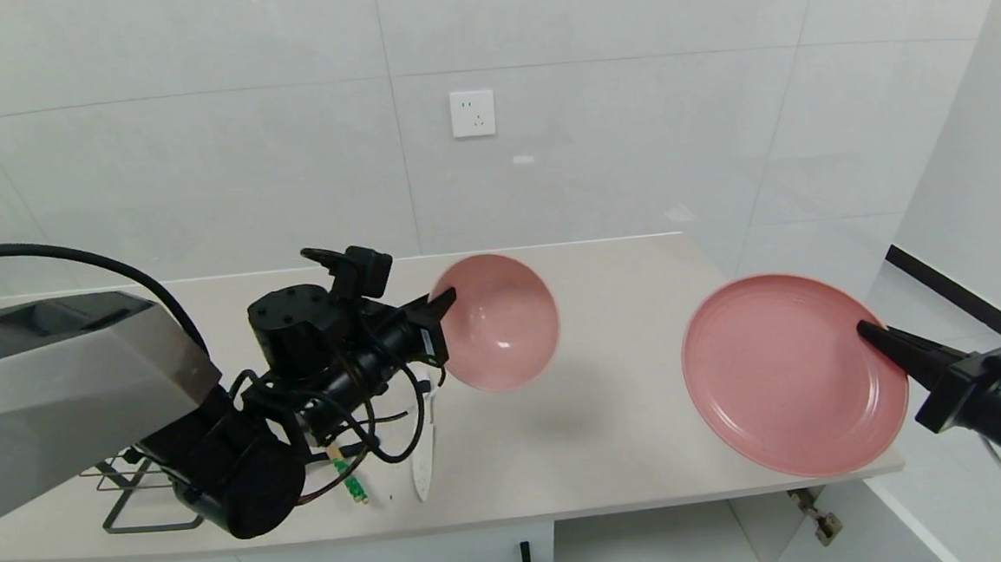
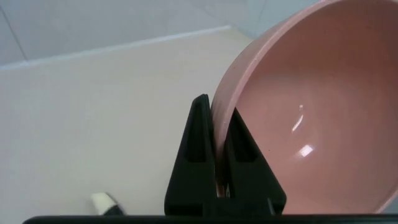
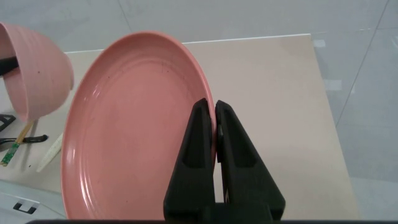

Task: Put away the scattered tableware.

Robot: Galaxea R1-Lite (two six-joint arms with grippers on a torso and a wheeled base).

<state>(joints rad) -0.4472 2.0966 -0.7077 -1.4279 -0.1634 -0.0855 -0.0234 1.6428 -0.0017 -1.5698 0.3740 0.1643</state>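
Pale desk (image 1: 615, 448), white tiled wall (image 1: 195, 117). Head view: left tool (image 1: 446, 306) pinches the rim of a glossy pink bowl (image 1: 503, 320), tilted above mid-desk; right tool (image 1: 869, 332) pinches a round pink plate (image 1: 776, 377) over the desk's right edge. Left wrist: thin rim grip — bowl could swivel. Right wrist: slick rim — plate might slip free.

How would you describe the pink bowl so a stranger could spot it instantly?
Start at the beige counter under the white wall socket. Just below the socket, the left gripper pinches the rim of the pink bowl, held tipped above the counter. Unlike the flat pink plate to its right, it is deep and rounded.
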